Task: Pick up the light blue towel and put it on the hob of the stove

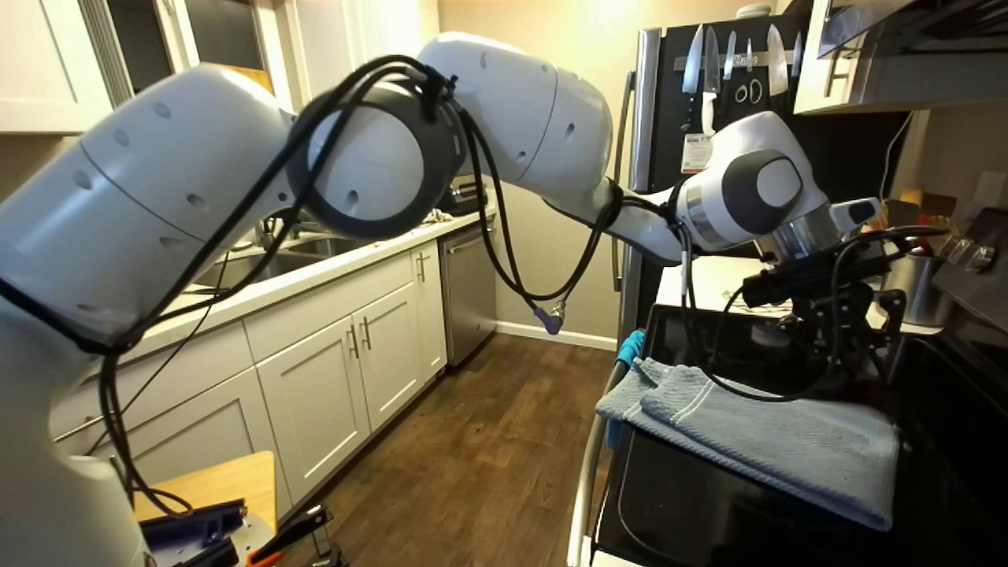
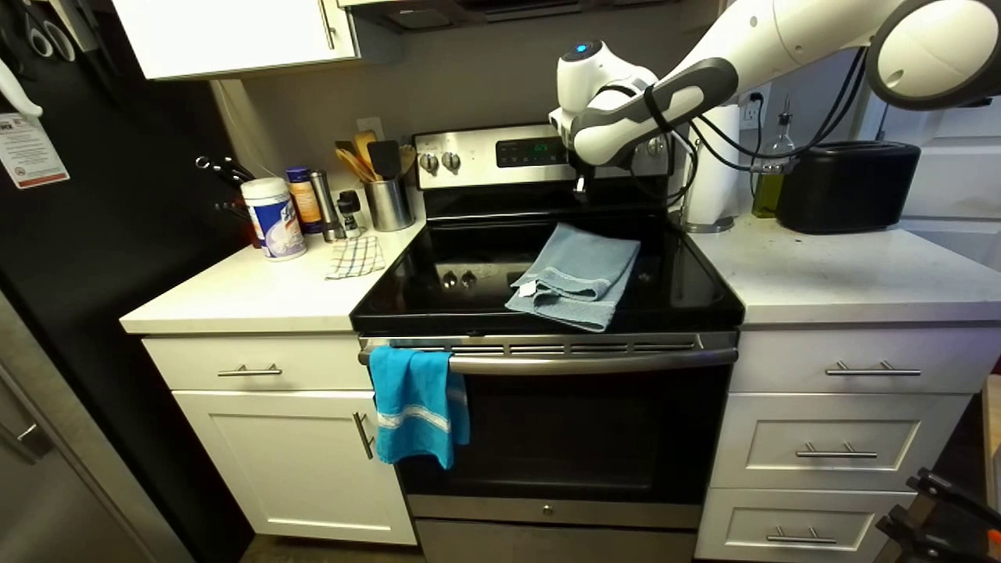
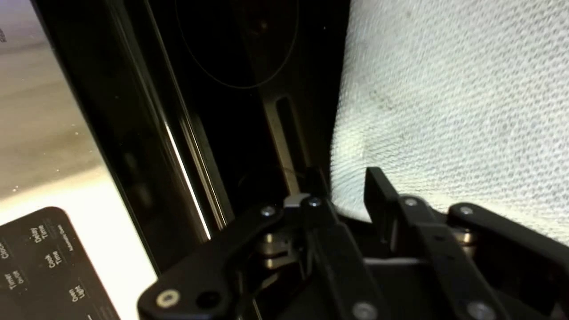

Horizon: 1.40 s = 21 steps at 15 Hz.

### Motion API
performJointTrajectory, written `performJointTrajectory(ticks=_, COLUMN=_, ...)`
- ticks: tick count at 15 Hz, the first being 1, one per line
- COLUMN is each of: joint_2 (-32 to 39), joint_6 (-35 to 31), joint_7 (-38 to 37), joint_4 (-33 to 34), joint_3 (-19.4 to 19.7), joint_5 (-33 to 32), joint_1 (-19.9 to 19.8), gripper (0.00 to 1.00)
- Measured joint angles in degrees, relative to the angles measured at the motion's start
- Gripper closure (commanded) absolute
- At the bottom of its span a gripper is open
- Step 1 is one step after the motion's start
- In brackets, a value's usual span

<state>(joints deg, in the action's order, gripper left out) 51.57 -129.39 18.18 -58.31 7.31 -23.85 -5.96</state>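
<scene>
Steel-fronted stove (image 2: 626,512): topped by a flat black glass hob (image 2: 688,270) and backed by an upright stainless panel (image 2: 469,176) with round knobs (image 2: 451,160); in the wrist view its dark controls (image 3: 49,275) read "Cook Time" and "Oven Light".
Light blue folded cloth towel (image 2: 594,254): lying on the stove's hob, its layered end, with a small white tag (image 2: 528,288), reaching the stove's front edge and the rest running toward the stove's back; in the wrist view the weave looks nearly white.
My black two-fingered claw (image 3: 346,186): released, its fingers (image 3: 380,191) parted, a corner of the towel showing past the gap between them; it hangs above the stove, nearer the back than the front, and it does not touch the towel.
My white jointed arm (image 1: 520,110): extended over the stove; in an exterior view a small blue light (image 2: 581,48) glows near the wrist end.
Bright turquoise dishcloth (image 2: 414,391): hanging from the rounded steel bar (image 2: 594,364) on the stove's front, toward one end.
White countertop (image 2: 860,285): to one side of the stove, bearing a white paper roll (image 2: 712,172) just beside the stove and, farther from it, a glass bottle (image 2: 770,191) with green contents and a black boxy toaster (image 2: 848,188).
White worktop (image 2: 258,297): on the stove's opposite side, bearing a shiny steel cylinder (image 2: 391,207) near the stove and a blue-and-white canister (image 2: 274,223) farther off.
</scene>
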Motion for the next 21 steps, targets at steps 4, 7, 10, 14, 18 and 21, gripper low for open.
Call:
performJointTrajectory(ticks=4, joint_2=1.15, joint_6=0.0, joint_7=0.79, joint_4=1.1, joint_3=0.01, joint_5=0.05, joint_1=-0.94, gripper=0.15)
performJointTrajectory(ticks=7, joint_2=1.48, joint_6=0.0, joint_7=1.76, joint_4=1.11, joint_3=-0.85, joint_5=0.82, joint_1=-0.85, gripper=0.0)
performJointTrajectory(ticks=10, joint_2=1.47, joint_6=0.05, joint_7=2.68, joint_4=0.93, joint_3=-2.98, joint_5=2.57, joint_1=-0.22, gripper=0.0)
performJointTrajectory(ticks=14, joint_2=0.59, joint_6=0.05, joint_7=2.75, joint_4=-0.38, joint_3=-4.77, joint_5=3.22, joint_1=1.99, gripper=0.0)
performJointTrajectory(ticks=18, joint_2=-2.13, joint_6=0.06, joint_7=2.75, joint_4=-3.68, joint_3=-5.35, joint_5=3.23, joint_1=4.48, gripper=0.0)
performJointTrajectory(ticks=21, joint_2=-3.04, joint_6=0.08, joint_7=2.67, joint_4=-4.51, joint_3=-5.35, joint_5=3.23, joint_1=5.73, gripper=0.0)
